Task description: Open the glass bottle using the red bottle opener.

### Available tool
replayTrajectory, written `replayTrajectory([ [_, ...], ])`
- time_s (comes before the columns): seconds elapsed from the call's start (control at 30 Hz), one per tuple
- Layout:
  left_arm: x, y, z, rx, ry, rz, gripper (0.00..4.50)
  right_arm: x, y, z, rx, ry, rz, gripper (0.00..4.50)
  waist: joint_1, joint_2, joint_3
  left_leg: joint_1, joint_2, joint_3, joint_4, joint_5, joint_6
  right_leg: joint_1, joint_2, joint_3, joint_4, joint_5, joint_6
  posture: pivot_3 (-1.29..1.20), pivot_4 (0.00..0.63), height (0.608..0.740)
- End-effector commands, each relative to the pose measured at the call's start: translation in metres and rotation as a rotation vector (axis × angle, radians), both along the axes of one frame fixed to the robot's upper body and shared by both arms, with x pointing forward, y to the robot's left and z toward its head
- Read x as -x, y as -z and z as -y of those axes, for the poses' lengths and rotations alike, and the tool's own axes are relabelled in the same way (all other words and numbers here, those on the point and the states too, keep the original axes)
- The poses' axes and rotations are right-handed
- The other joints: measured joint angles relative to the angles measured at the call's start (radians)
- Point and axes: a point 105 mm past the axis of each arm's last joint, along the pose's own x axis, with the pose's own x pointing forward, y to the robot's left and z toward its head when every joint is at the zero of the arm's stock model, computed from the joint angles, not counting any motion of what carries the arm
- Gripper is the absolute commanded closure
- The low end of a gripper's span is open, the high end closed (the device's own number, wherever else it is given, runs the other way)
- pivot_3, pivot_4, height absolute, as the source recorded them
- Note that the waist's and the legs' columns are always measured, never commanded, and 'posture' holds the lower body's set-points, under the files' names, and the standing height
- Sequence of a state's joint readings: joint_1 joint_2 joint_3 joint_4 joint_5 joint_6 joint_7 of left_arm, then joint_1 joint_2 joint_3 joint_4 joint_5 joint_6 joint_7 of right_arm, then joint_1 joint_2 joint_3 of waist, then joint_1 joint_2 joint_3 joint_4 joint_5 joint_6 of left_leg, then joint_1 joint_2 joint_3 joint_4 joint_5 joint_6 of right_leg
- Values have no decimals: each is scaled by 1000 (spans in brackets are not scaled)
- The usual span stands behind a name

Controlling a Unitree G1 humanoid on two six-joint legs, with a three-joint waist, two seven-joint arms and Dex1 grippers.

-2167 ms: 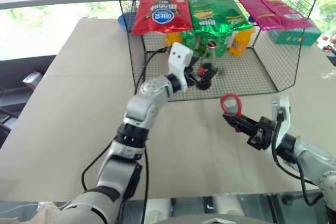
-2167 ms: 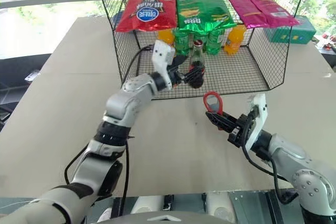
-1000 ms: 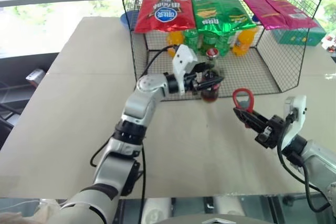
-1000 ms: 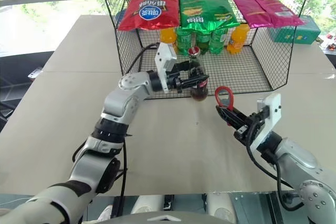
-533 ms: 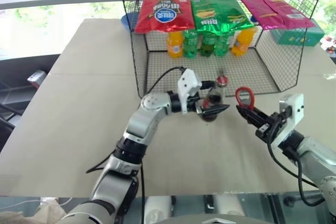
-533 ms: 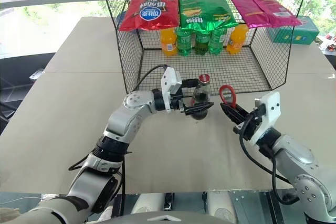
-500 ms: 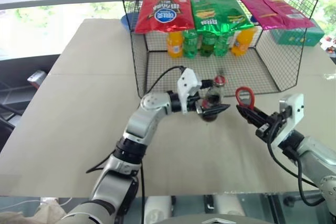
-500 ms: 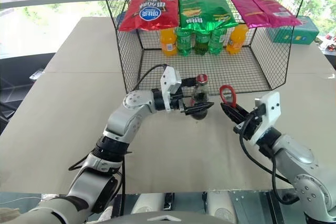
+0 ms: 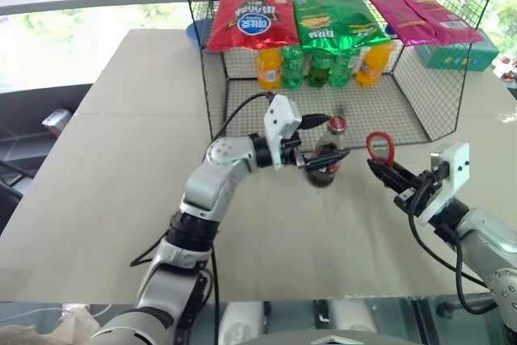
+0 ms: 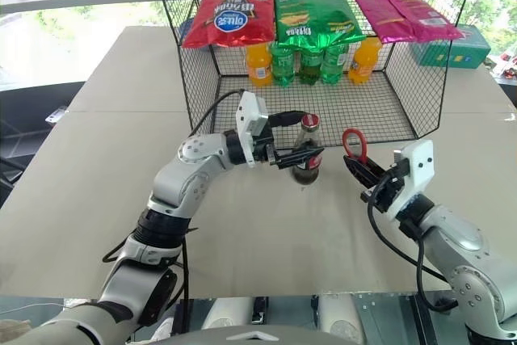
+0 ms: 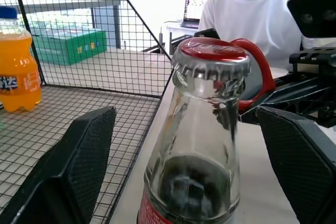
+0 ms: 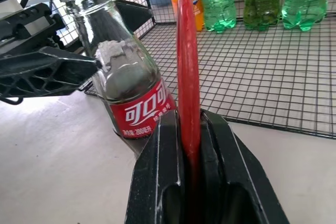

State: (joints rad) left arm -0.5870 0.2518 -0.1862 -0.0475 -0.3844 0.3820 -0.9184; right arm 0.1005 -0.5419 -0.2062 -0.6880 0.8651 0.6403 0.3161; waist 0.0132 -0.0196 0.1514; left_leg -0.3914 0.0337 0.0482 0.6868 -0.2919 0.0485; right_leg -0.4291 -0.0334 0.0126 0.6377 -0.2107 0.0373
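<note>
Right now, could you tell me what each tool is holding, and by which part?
The right tool grips the small red ring-headed bottle opener by its handle; the left tool is open around the clear glass bottle, holding nothing.

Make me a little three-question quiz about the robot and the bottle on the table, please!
1. True or false: the left end effector is squeezing the glass bottle.
2. What is the right end effector holding? A) an orange soda bottle B) the red bottle opener C) a chip bag
3. Fill in: the bottle's red cap is ____ the bottle.

Key
1. False: its fingers stand open on either side of the bottle, not pressing it.
2. B: it is shut on the opener's handle, ring end up.
3. Still on: the opener is beside the bottle, not hooked on the cap.
</note>
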Motion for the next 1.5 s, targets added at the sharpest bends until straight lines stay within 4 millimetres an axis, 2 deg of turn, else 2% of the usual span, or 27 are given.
replayTrajectory([
  [0.03, 6, -20, 1, 33, 24, 57, 91, 0, -12, 5, -1, 16, 62, 4500, 0, 0, 0, 0, 0, 0, 0, 0, 0, 0, 0, 0, 0, 0, 0, 0, 150, 740],
  [0.37, 6, -23, -1, 29, 26, 58, 91, 0, -13, 9, 3, 30, 65, 4500, 0, 0, 0, 0, 0, 0, 0, 0, 0, 0, 0, 0, 0, 0, 0, 0, 150, 740],
  [0.47, 6, -25, -1, 32, 28, 66, 826, 0, -13, 9, 2, 30, 64, 4500, 0, 0, 0, 0, 0, 0, 0, 0, 0, 0, 0, 0, 0, 0, 0, 0, 150, 740],
  [0.63, 9, -24, 1, 27, 45, 72, 3166, -1, -17, 6, -9, 19, 79, 4500, 0, 0, 0, 0, 0, 0, 0, 0, 0, 0, 0, 0, 1, 0, 0, 0, 150, 740],
  [0.67, 9, -24, 2, 27, 50, 72, 3341, -1, -18, 6, -9, 17, 81, 4500, 0, 0, 0, 0, 0, 0, 0, 0, 0, 0, 0, 0, 1, 0, 0, 0, 150, 740],
  [0.93, 13, -23, 2, 17, 75, 75, 3341, 0, -24, -11, 89, -24, 183, 4500, 0, 0, 0, 1, 0, 0, 0, 0, 0, 0, 0, 1, 1, 0, 0, 0, 150, 740],
  [1.1, 14, -22, 1, 6, 80, 75, 3342, -16, -36, -30, 316, 28, 411, 4500, -2, 1, 0, 1, 0, 1, 0, 0, 0, 0, 0, 1, 2, 0, 0, 0, 150, 740],
  [1.23, 14, -21, 0, -3, 79, 76, 3342, -24, -48, -41, 396, 84, 583, 4500, 1, 1, 0, 1, -1, 0, 0, 0, 0, 0, 0, 0, 2, 0, 0, 0, 150, 740],
  [1.43, 13, -21, -1, -8, 74, 75, 3342, -19, -36, -60, 544, 36, 741, 4500, 0, 0, 0, 0, -1, 1, 0, 3, -4, 0, 0, 1, 0, 0, 0, 0, 150, 740],
  [1.5, 12, -22, -1, -6, 70, 75, 3342, -17, -24, -62, 618, 9, 766, 4500, 1, 0, 0, 0, -1, 1, 0, 3, -4, 0, 0, 1, 0, 0, 0, 0, 150, 740],
])
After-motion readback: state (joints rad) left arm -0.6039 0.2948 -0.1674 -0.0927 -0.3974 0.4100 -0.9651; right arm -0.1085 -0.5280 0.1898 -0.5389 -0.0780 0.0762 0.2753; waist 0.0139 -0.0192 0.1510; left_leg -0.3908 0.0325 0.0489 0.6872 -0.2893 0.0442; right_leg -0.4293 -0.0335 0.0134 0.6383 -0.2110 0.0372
